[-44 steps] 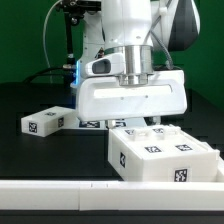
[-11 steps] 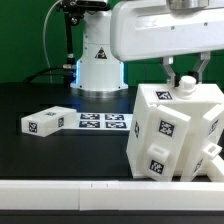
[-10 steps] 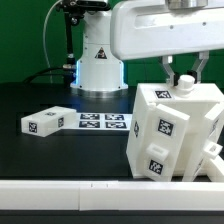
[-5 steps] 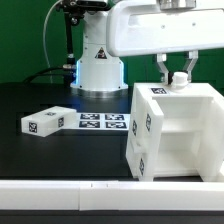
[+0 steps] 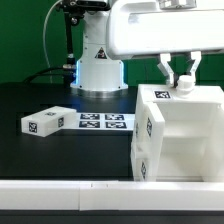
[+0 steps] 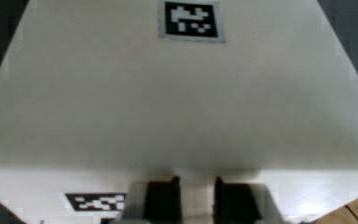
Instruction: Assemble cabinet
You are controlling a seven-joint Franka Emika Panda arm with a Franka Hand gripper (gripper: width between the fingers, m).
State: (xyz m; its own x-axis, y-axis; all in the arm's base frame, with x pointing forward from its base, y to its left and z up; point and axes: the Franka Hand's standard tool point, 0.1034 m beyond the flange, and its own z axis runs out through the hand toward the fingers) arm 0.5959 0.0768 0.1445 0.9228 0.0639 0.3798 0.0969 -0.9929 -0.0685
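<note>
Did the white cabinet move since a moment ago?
Yes. The cabinet turned from tilted to upright, its bottom edge swinging slightly toward the exterior view's right, away from the marker board.

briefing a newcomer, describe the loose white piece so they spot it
On the table, a flat marker board lies before the robot base. The loose piece lies at its end toward the exterior view's left: a thicker block, smaller than the cabinet.

We record the cabinet (image 5: 180, 140) blocking the exterior view's right, with the gripper (image 5: 180, 86) clamped on the round knob on its top. Open surface (image 5: 65, 152) lies camera-side of the tagged block (image 5: 45, 122) and the marker board (image 5: 102, 122).
</note>
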